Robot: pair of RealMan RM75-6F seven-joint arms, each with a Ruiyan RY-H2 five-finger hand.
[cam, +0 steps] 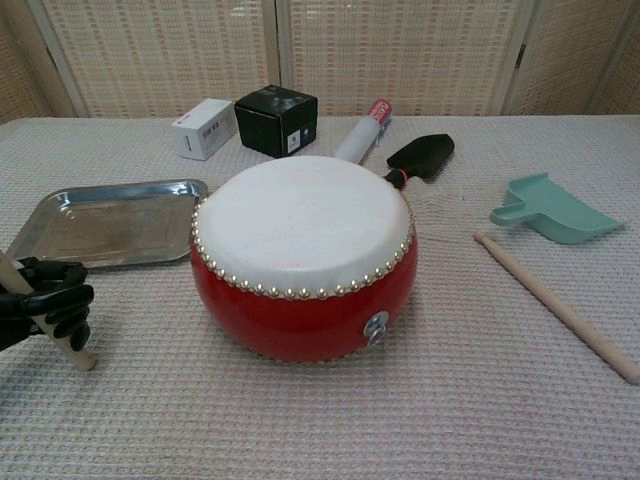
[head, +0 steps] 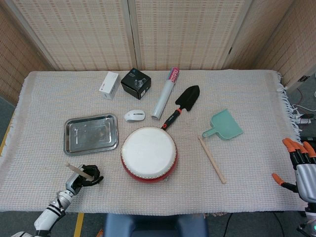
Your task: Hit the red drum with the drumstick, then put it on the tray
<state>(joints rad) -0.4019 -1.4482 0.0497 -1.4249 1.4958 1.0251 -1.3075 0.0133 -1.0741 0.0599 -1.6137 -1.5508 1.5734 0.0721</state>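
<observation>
— Where's the stick?
— My left hand (cam: 40, 310) grips the drumstick (cam: 55, 335), tip on the surface at 8 o'clock from the red drum (cam: 303, 255). My right hand (head: 301, 165) hangs open at 3 o'clock.
— The tray (cam: 110, 222)?
— Beyond my left hand, at the drum's 10 o'clock.

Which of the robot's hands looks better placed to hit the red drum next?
The left hand: it already grips a drumstick just left of the red drum. The right hand is empty at the table's far right edge.
</observation>
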